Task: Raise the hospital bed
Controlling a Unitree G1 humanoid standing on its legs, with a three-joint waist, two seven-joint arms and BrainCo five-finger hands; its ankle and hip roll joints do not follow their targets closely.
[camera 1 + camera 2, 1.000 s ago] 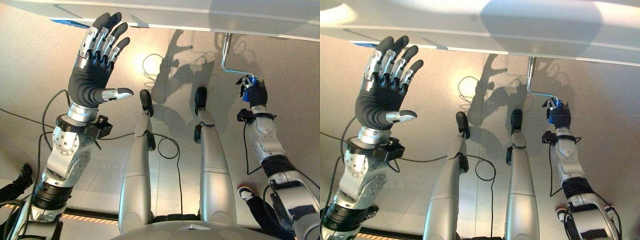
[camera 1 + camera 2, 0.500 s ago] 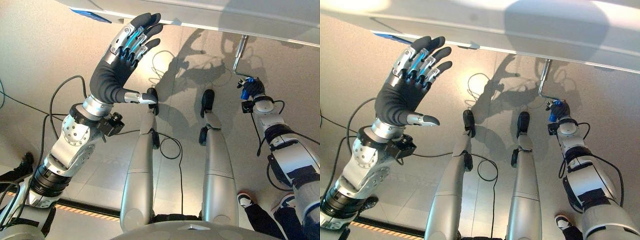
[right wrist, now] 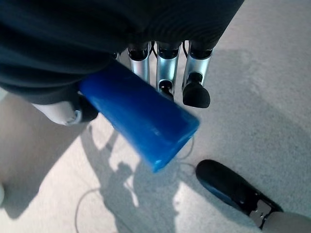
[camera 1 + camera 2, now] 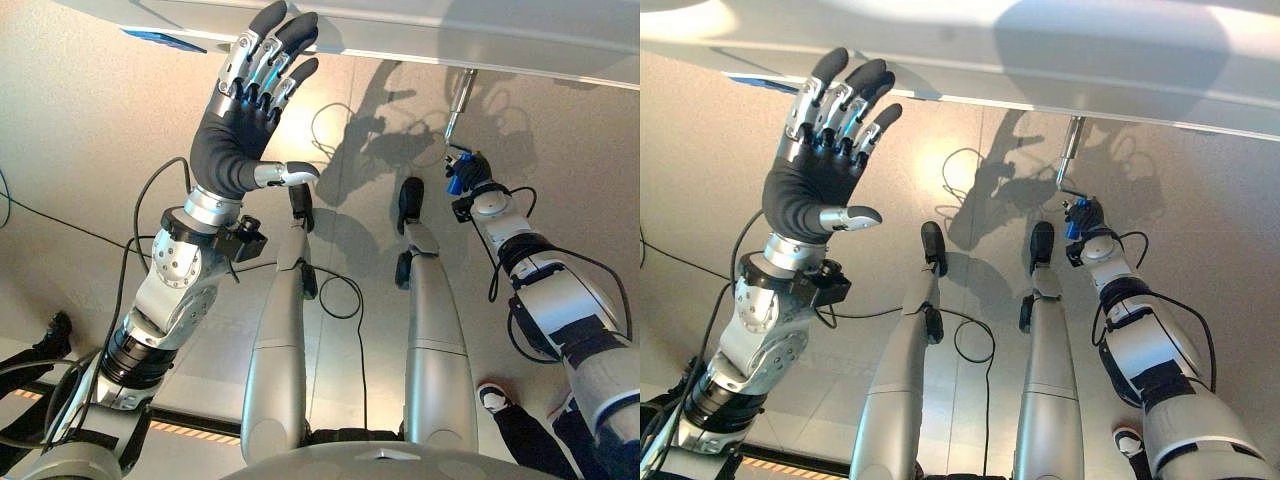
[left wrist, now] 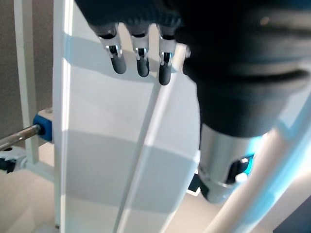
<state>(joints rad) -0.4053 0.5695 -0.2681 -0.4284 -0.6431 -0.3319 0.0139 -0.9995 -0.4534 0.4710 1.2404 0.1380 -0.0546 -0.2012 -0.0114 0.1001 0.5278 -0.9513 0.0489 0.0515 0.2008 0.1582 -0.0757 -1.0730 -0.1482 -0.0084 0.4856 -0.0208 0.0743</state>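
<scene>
Right hand (image 4: 1081,216) curled round blue crank handle (image 3: 141,114); loose wrap could slip off mid-turn. Left hand (image 4: 245,110) spread, idle.

We count one hospital bed (image 4: 420,30), one metal crank (image 4: 455,105) with one blue handle (image 3: 138,114) inside the right robot hand (image 4: 468,172); two robot hands, the left robot hand (image 4: 245,110) raised.

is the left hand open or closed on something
Open: the left hand has straight, spread fingers raised by the white bed frame, holding nothing.
</scene>
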